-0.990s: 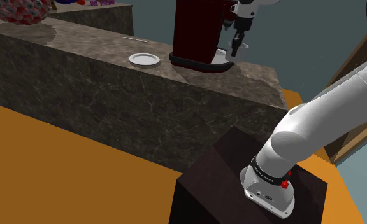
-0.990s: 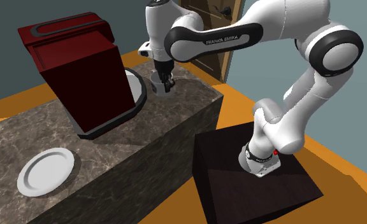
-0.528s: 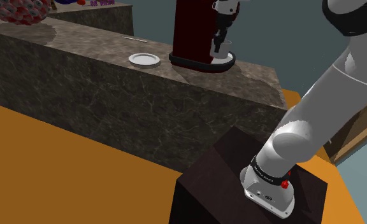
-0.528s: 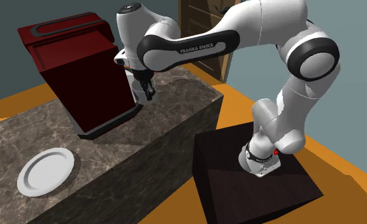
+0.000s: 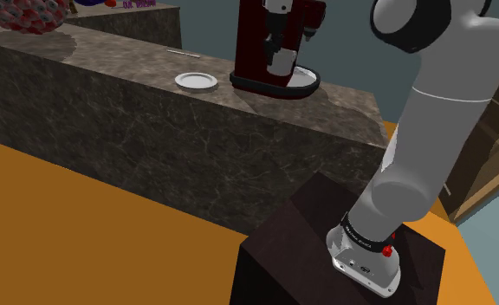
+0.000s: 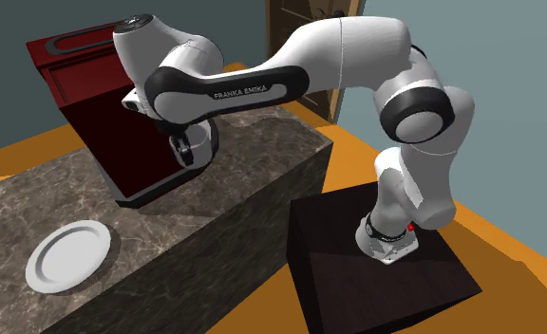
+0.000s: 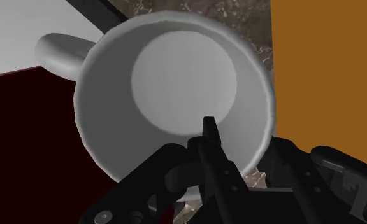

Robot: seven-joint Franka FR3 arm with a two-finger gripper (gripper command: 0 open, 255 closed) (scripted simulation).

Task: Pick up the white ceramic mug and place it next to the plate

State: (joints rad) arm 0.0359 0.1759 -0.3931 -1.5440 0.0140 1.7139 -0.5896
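Here, the white mug (image 7: 176,83), judged stiff yet breakable, is pinched at its wall by the claw (image 7: 239,143), one finger inside.

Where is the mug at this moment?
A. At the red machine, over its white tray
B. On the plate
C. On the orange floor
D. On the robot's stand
A: the mug is at the foot of the red machine, over its white tray, while the plate lies apart from it, farther along the counter.
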